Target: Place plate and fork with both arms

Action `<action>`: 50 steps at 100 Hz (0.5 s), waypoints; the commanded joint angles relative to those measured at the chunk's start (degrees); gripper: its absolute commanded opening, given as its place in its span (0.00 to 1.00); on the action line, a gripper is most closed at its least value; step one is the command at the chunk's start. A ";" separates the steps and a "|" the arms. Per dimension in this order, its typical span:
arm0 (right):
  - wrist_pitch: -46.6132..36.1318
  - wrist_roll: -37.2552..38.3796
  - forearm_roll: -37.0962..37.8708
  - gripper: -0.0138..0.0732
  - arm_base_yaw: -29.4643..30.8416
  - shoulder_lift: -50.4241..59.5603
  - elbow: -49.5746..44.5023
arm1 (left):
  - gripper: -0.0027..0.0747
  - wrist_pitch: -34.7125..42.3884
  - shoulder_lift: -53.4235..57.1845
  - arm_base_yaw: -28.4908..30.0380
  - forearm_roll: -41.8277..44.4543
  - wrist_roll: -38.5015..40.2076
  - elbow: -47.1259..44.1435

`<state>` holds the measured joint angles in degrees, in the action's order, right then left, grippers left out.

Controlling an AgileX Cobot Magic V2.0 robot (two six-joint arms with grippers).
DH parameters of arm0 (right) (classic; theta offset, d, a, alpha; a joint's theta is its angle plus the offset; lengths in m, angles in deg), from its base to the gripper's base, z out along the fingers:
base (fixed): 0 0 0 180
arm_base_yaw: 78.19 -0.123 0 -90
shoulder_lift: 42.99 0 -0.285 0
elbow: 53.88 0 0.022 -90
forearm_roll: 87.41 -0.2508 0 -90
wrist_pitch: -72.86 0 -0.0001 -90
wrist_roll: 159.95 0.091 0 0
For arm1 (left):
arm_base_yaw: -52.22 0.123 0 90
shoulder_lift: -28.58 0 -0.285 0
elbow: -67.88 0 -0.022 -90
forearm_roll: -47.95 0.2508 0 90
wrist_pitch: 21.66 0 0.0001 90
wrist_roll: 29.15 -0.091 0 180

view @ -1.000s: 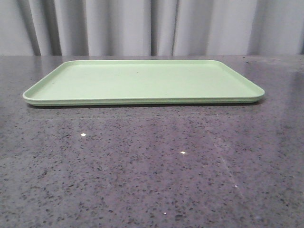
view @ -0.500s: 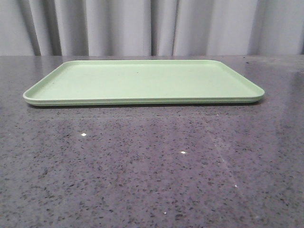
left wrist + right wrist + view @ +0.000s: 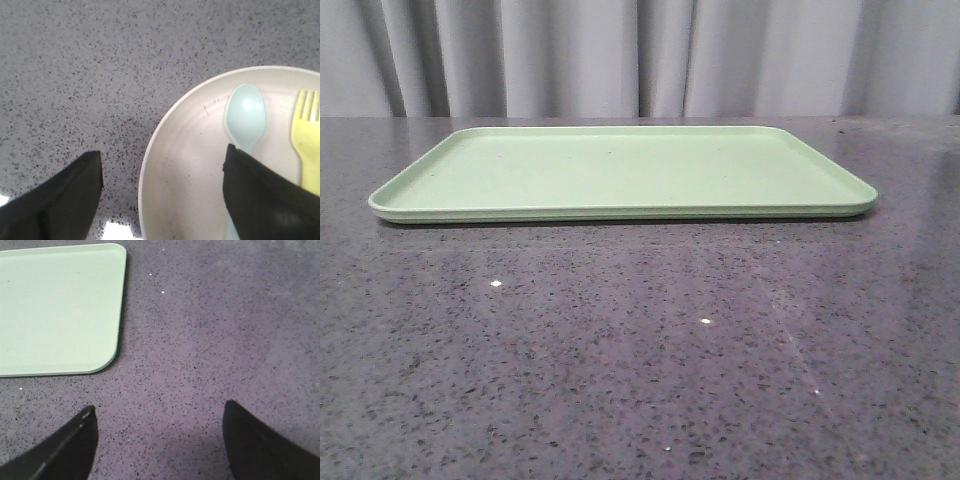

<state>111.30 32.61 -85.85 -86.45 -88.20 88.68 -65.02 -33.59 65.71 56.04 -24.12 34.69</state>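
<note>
In the left wrist view the pale pink-cream plate (image 3: 195,165) lies on the grey speckled table. The yellow fork (image 3: 309,135) and a pale blue-grey spoon (image 3: 245,117) lie in it. My left gripper (image 3: 162,165) is open above the plate's rim, one finger over the bare table, the other over the plate and spoon handle. My right gripper (image 3: 160,425) is open and empty above bare table, near a corner of the light green tray (image 3: 55,310). Neither gripper, plate nor fork shows in the front view.
The light green tray (image 3: 620,170) lies across the far middle of the dark speckled table (image 3: 640,350). Grey curtains hang behind it.
</note>
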 commanded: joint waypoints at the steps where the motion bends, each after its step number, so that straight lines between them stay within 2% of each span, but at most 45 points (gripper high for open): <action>1: -2.89 -0.53 0.43 0.77 -0.15 -0.39 2.26 | 0.67 2.27 -1.95 0.10 0.63 0.69 2.04; 28: -2.20 -0.53 0.43 0.77 -0.15 -0.39 2.26 | 0.67 3.10 -6.34 3.22 -0.08 0.81 2.04; 50: -2.01 -0.53 0.43 0.77 -0.15 -0.39 2.26 | 0.67 3.09 -10.93 3.35 -0.08 0.81 2.04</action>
<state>112.36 32.61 -85.85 -86.45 -88.20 88.68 -64.86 -43.25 68.90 56.17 -24.09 34.69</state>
